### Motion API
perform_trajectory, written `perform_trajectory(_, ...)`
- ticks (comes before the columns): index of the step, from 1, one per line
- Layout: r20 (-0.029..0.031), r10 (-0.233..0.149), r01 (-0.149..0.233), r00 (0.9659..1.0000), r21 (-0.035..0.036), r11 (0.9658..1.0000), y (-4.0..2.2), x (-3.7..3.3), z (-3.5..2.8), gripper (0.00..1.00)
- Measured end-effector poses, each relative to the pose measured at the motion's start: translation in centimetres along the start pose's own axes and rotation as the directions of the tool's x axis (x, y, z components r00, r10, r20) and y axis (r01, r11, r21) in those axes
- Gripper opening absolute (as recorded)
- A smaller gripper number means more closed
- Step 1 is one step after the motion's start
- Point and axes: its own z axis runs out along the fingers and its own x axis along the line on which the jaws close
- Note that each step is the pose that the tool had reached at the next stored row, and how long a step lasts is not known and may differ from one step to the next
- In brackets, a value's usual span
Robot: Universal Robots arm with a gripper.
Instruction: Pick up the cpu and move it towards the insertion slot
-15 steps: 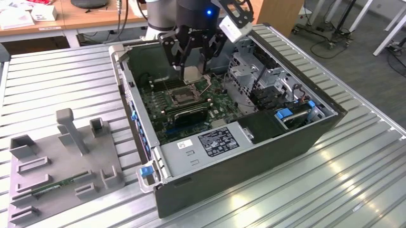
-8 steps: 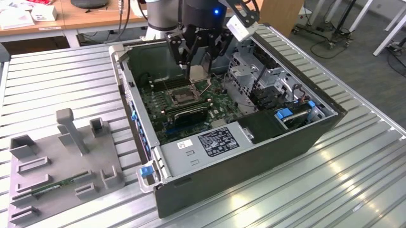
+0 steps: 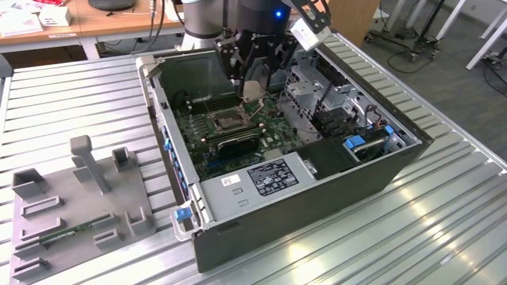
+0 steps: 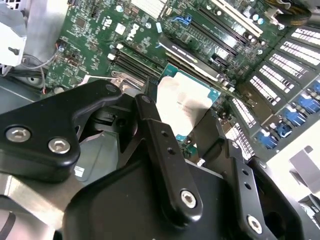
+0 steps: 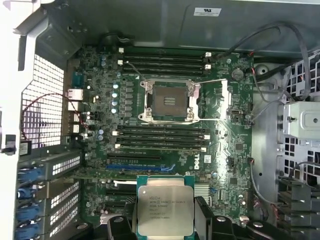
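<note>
I have the cpu (image 5: 165, 210) clamped between the gripper's (image 5: 165, 220) two black fingers (image 4: 160, 145), held by its side edges, silvery top facing the first wrist view. It hangs in the air above the motherboard (image 5: 230, 165), inside the open computer case (image 3: 317, 196), and touches nothing but the fingers. In the exterior view the chip (image 3: 253, 91) sits just under the gripper (image 3: 253, 83), above the board's far part.

The insertion slot (image 5: 169, 101) lies open on the board, dark centre inside a silvery frame, well apart from the chip. Between chip and socket I count about four long black memory slots (image 5: 162, 136) in the first wrist view, then a blue-edged expansion slot (image 5: 140, 167); two more memory slots (image 5: 165, 59) run on the socket's other side. A thin wire retention lever (image 5: 210, 82) stands out beside the frame, and I think it is raised, though I cannot be sure.

The space above the socket is open. The case wall (image 3: 158, 119) rises on the exterior view's left, the drive cage (image 3: 309, 95) with loose cables on its right, the power supply (image 3: 262, 178) nearer the camera. The case rests on a slatted metal bench (image 3: 71, 107). A grey fixture tray (image 3: 71, 202) lies on the bench to the exterior view's left, with one green memory stick (image 3: 71, 231) lying in it.
</note>
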Motion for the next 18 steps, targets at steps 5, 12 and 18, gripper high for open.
perform_trajectory(5,0.0,0.0,0.0,1.0,0.0,1.0,-0.01,-0.55,0.0,0.54)
perform_trajectory(12,0.0,0.0,0.0,1.0,0.0,1.0,-0.01,-0.73,0.0,0.54)
perform_trajectory(18,0.0,0.0,0.0,1.0,-0.0006,1.0,0.29,-0.73,0.03,0.54)
